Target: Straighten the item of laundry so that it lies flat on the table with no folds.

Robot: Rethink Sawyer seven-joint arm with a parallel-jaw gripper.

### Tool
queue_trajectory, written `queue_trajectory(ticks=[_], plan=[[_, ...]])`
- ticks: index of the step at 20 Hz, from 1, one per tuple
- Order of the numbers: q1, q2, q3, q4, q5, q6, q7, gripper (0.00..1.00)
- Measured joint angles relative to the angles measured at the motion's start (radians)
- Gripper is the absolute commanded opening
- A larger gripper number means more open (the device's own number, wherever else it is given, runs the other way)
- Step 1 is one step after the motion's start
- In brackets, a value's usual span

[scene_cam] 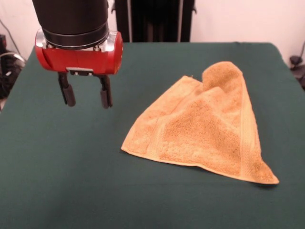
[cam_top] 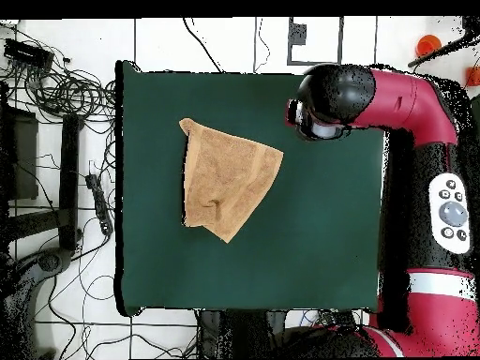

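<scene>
- Towel (scene_cam: pixel 205 131): golden tan-orange terry cloth, lying on the surface (scene_cam: pixel 71 181). It is not flat; it forms a rough triangle, with a raised, rounded hump at its far end and a crease running down from that hump.
- Towel, edges: a smoother woven band runs along the side away from my pincer, another shows near the corner closest to my pincer. The near edge lies low against the green cloth and ends in a sharp corner.
- Towel, from above (cam_top: pixel 227 178): a wedge with one long straight side and a point toward the bottom of the view, sitting off the middle of the surface (cam_top: pixel 309 253).
- Pincer (scene_cam: pixel 86 95): mine, hanging well apart from the towel on its banded-corner side, above the green cloth. The two black fingers (scene_cam: pixel 68 91) stand apart with nothing between them.
- Arm (cam_top: pixel 375 94): red and black, reaching over the surface edge opposite the towel's long side.
- Surface: dark green cloth, much larger than the towel.
</scene>
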Motion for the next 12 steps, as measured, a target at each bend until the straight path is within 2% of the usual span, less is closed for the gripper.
queue_trajectory(ticks=[12], plan=[[0.0,0.0,0.001,-0.01,-0.022,0.0,-0.139,1.0]])
